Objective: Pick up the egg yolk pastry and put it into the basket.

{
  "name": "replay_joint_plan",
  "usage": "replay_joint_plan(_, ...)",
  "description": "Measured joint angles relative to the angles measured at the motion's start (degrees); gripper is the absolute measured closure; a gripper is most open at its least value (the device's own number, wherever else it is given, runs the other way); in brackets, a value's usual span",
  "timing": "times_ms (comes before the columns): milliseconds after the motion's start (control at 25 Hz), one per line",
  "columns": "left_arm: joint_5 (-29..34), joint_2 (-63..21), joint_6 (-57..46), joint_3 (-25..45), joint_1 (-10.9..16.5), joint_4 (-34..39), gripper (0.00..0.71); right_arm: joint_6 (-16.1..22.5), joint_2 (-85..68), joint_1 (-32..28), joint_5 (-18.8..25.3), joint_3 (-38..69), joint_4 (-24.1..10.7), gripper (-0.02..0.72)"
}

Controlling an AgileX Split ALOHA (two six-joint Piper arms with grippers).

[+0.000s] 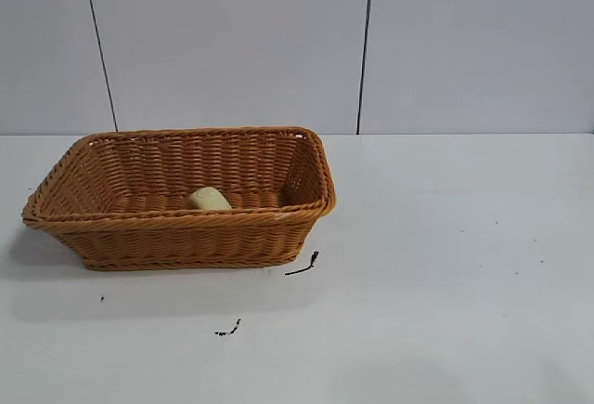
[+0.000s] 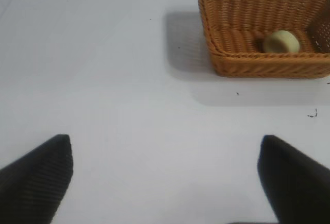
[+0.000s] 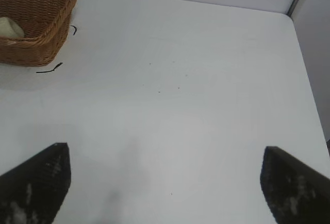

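Observation:
The orange-brown wicker basket (image 1: 176, 237) stands on the white table at the left. The pale yellow-green egg yolk pastry (image 1: 208, 200) lies inside it, near its front wall. Both show in the left wrist view, the basket (image 2: 268, 65) and the pastry (image 2: 281, 42) with its dented top. In the right wrist view the basket (image 3: 49, 33) is far off and the pastry (image 3: 10, 27) peeks over its rim. My left gripper (image 2: 166, 180) is open and empty above bare table, well away from the basket. My right gripper (image 3: 165, 183) is open and empty too. Neither arm shows in the exterior view.
Two small black scraps lie on the table in front of the basket, one by its right front corner (image 1: 304, 266) and one nearer the front (image 1: 228, 330). A grey panelled wall (image 1: 297, 42) stands behind the table. The table's right edge (image 3: 304, 80) shows in the right wrist view.

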Motion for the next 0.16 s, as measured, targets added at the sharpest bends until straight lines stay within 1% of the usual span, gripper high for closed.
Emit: replay_joint_plan(160, 0.0, 0.0, 0.0, 0.0, 0.0, 0.0, 0.014, 0.0, 0.0, 0.0, 0.0, 0.0, 0.0, 0.01)
